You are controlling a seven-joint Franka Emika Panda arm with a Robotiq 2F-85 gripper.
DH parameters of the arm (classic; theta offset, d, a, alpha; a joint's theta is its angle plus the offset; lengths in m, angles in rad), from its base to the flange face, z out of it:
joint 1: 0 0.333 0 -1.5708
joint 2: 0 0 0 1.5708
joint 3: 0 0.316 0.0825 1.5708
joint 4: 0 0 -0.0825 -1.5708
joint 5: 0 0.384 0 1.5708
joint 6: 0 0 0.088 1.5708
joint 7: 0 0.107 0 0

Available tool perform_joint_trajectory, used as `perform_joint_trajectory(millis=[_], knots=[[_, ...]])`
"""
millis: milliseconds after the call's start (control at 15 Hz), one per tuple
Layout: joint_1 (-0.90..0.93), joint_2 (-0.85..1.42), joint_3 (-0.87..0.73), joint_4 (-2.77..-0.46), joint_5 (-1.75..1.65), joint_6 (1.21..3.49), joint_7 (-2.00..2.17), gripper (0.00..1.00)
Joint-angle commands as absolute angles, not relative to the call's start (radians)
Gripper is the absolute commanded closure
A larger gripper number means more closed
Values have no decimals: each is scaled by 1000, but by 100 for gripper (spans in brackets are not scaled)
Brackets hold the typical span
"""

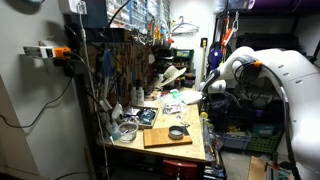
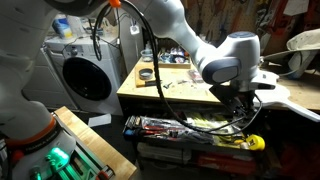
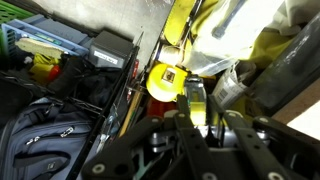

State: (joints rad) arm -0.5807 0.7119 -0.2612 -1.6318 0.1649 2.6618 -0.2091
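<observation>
My gripper (image 3: 193, 100) hangs low beside the workbench, over a clutter of tools. Its two dark fingers stand close together with a thin yellow-green object (image 3: 194, 92) between them. Just below it lies a round yellow tape measure (image 3: 165, 80), which also shows in an exterior view (image 2: 255, 142). In both exterior views the white arm bends down past the bench edge, with the gripper (image 2: 245, 108) (image 1: 207, 103) below the tabletop. What the yellow-green object is cannot be made out.
A wooden workbench (image 1: 150, 150) carries a board (image 1: 160, 140), a black round thing (image 1: 177, 131) and loose parts. Below the bench edge (image 2: 135, 92) lie trays of tools (image 2: 185, 128). A washing machine (image 2: 85, 75) stands nearby. A grey-blue backpack (image 3: 50, 140) lies beside the gripper.
</observation>
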Motion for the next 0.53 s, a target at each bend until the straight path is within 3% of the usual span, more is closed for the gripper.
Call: perform_joint_trajectory(millis=[0, 467], knots=[[-551, 552, -266, -1870, 118, 2792, -208, 94], [-520, 315, -257, -2210, 109, 3001, -217, 94]])
